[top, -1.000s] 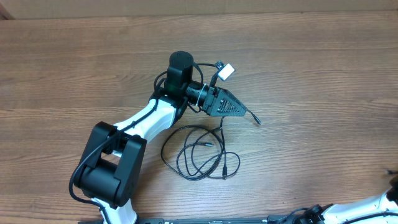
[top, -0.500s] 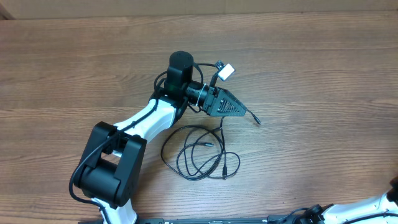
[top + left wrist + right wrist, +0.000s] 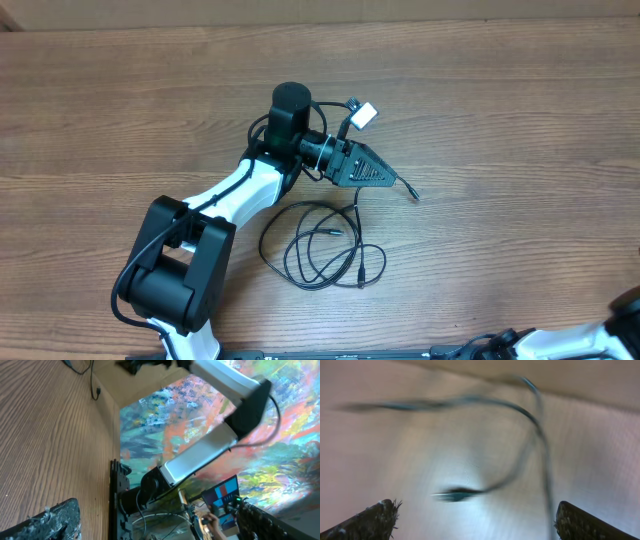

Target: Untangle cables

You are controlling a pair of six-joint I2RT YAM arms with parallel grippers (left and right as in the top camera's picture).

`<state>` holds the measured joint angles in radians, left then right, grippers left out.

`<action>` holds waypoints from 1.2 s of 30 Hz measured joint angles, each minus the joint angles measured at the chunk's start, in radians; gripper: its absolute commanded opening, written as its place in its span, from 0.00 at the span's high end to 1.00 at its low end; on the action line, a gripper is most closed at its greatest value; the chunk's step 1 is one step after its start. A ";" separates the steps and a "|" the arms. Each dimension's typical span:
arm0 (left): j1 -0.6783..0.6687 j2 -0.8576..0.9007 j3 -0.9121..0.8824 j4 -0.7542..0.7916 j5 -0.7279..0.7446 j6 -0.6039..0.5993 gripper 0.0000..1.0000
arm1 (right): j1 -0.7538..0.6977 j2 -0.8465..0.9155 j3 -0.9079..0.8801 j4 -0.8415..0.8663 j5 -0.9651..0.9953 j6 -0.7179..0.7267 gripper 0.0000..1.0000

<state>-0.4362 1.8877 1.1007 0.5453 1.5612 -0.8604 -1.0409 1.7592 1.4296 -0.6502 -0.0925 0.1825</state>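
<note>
The cables lie as thin black loose loops on the wood table, just below my left gripper. One strand runs up under that gripper and ends in a small plug to its right. Turned on its side above the table, my left gripper is open with nothing between its fingers. A strand and plug show at the top left of the left wrist view. My right gripper is open, and a blurred thin cable with a plug end lies ahead of it, apart from the fingertips.
The left arm reaches diagonally from the lower left to the table's middle, with a white tag beside its wrist. A white link of the right arm and a dark part sit at the lower right corner.
The dark part of the right arm at the lower right corner has shifted down and left. The left arm and the cables have not moved.
</note>
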 measured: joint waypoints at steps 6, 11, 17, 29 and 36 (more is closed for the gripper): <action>0.000 0.000 0.000 0.000 0.000 0.000 0.00 | 0.100 -0.239 0.026 0.057 -0.315 0.008 0.00; 0.000 0.000 0.000 0.000 0.000 0.000 0.00 | 0.294 -0.419 0.030 0.081 -0.429 0.008 0.00; 0.000 0.000 0.000 0.000 0.000 0.000 0.00 | 0.533 -0.564 0.031 0.046 -0.443 0.016 0.00; 0.000 0.000 0.000 0.000 0.000 0.000 0.00 | 0.709 -0.669 0.032 -0.378 -0.439 0.027 0.00; 0.000 0.000 0.000 0.009 -0.031 0.000 0.00 | 0.709 -0.684 0.032 -0.571 -0.429 0.026 0.00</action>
<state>-0.4358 1.8877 1.1007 0.5541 1.5299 -0.8600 -0.3321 1.0752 1.4616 -1.2213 -0.5213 0.2089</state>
